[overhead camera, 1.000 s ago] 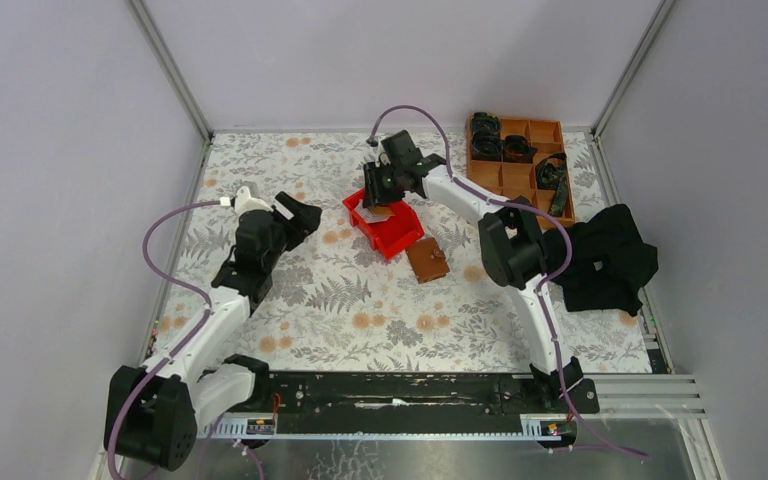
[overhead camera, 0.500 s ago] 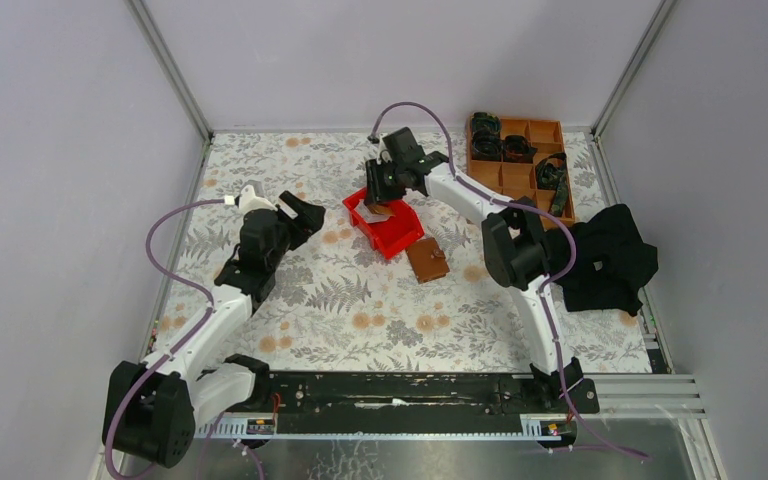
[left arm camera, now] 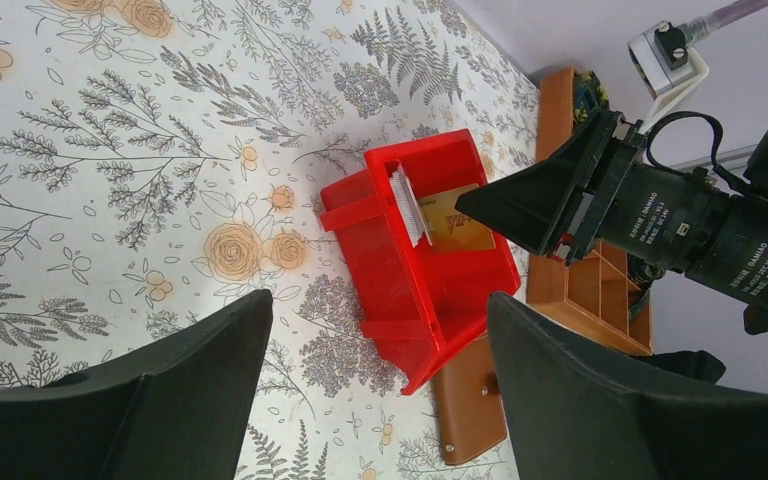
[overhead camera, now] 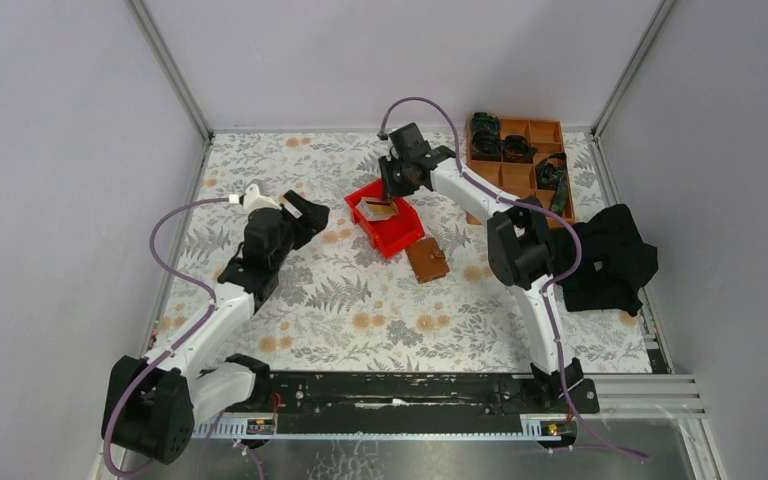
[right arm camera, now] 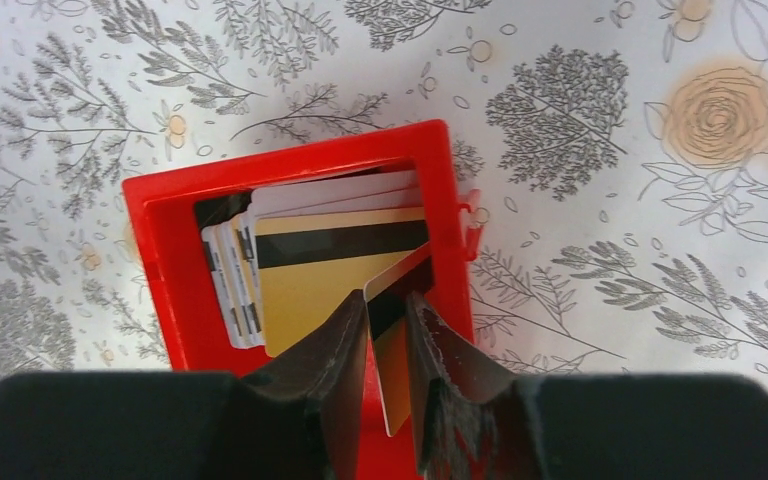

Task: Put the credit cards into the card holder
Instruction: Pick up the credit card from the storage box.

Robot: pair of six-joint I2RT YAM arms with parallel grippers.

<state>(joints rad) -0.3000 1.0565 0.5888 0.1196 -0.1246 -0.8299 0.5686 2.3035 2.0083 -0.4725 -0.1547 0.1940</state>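
Note:
Several credit cards (right arm camera: pixel 330 270) stand on edge in a red bin (right arm camera: pixel 160 270), gold and white faces showing. My right gripper (right arm camera: pixel 388 300) hangs over the bin's right side, its fingers narrowed onto one gold credit card with a black stripe (right arm camera: pixel 392 370) standing edgewise between them. In the top view the right gripper (overhead camera: pixel 396 186) sits over the back of the bin (overhead camera: pixel 397 240). The card holder (overhead camera: pixel 427 260), a brown snap wallet, lies shut on the table against the bin's near corner, also in the left wrist view (left arm camera: pixel 470 410). My left gripper (overhead camera: pixel 305 215) hovers open left of the bin, holding nothing.
An orange-brown compartment tray (overhead camera: pixel 520 165) with dark items stands at the back right. A black cloth (overhead camera: pixel 605 260) lies at the right edge. Grey walls close in the floral table on three sides.
The right gripper's fingers have closed in on the gold card, and the gripper has moved back and to the right a little, still over the bin. The left arm drifted slightly right.

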